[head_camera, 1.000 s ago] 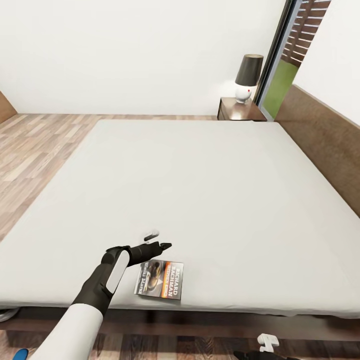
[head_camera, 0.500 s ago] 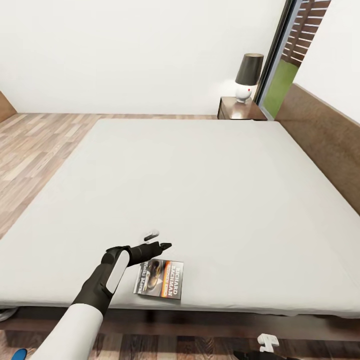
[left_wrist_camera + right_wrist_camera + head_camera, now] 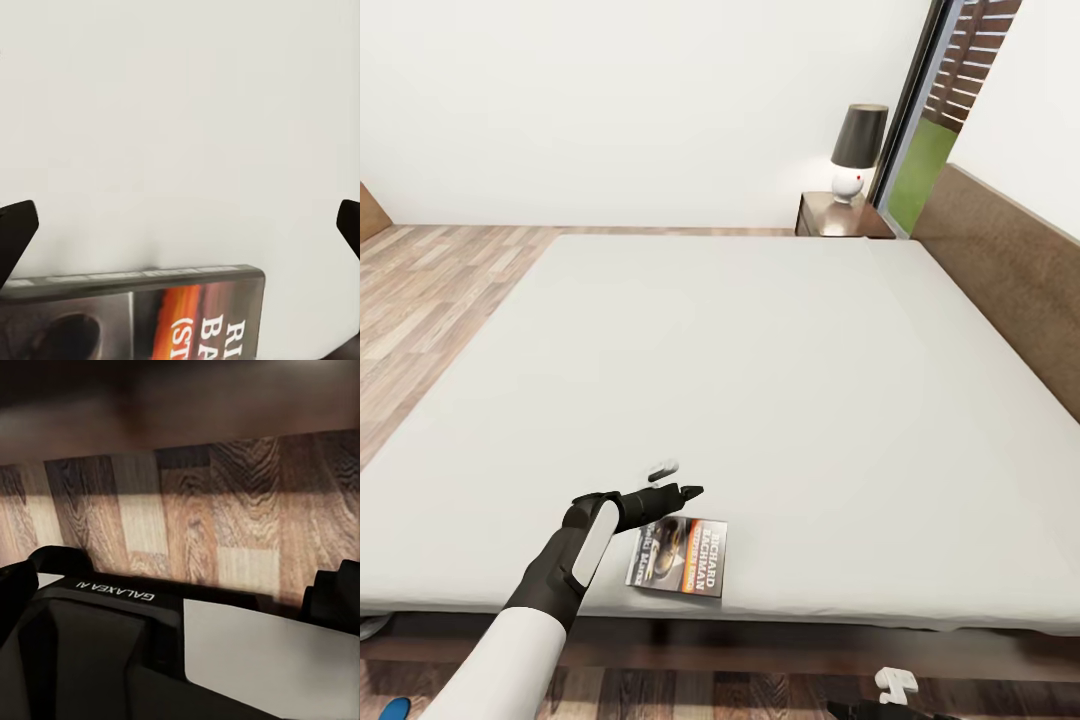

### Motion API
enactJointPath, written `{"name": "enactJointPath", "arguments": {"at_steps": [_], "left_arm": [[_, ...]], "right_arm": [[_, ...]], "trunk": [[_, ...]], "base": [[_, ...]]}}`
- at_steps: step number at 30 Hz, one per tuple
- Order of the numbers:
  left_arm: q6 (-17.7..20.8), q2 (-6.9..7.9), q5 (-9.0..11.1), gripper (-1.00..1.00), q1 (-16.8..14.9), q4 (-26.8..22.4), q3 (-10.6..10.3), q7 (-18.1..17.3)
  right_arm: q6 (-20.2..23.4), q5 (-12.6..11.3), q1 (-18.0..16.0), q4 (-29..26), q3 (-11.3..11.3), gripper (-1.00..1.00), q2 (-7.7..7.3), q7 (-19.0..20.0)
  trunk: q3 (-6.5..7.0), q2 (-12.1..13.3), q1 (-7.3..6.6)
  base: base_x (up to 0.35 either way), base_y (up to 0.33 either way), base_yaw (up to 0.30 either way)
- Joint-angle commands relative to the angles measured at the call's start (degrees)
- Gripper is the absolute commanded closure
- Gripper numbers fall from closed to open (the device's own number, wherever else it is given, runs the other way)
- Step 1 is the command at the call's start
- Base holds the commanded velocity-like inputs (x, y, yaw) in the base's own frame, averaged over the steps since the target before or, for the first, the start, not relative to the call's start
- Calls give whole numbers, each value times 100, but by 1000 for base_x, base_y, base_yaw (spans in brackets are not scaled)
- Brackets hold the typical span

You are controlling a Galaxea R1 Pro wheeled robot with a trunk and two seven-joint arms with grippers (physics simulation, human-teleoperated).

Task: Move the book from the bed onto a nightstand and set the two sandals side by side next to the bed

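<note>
One book (image 3: 678, 557) lies on one bed (image 3: 760, 380); one nightstand (image 3: 842, 216) stands at its far corner, carrying one lamp (image 3: 856, 153); one blue sandal (image 3: 396, 710) shows as a sliver at the floor's edge.

The bed (image 3: 760, 380) has a smooth, matt pale grey cloth top and a dark wood base. The book (image 3: 680, 558) has a glossy printed paper cover. The floor (image 3: 420, 300) is striped wood planks. The left gripper (image 3: 670, 480) looks like matt black plastic.
</note>
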Motion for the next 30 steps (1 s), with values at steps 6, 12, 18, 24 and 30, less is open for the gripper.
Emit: {"name": "enactJointPath", "arguments": {"at_steps": [6,12,18,24,30], "left_arm": [[26,-2,-1,-100,-2,-4,6,-12],[26,-2,-1,-100,-2,-4,6,-18],[26,-2,4,-100,-2,-4,6,-17],[26,-2,7,-100,-2,-4,6,-19],[26,-2,7,-100,-2,-4,6,-19]], "right_arm": [[38,-60,1,-6,34,-100,-3,16],[38,-60,-2,-6,34,-100,-3,11],[38,-60,-2,-6,34,-100,-3,11],[38,-60,1,-6,34,-100,1,11],[38,-60,1,-6,34,-100,-4,11]], "trunk": [[-94,-204,110],[-94,-204,110],[-166,-364,198],[-166,-364,198],[-166,-364,198]], "base": [[0,0,0],[0,0,0],[0,0,0],[0,0,0],[0,0,0]]}}
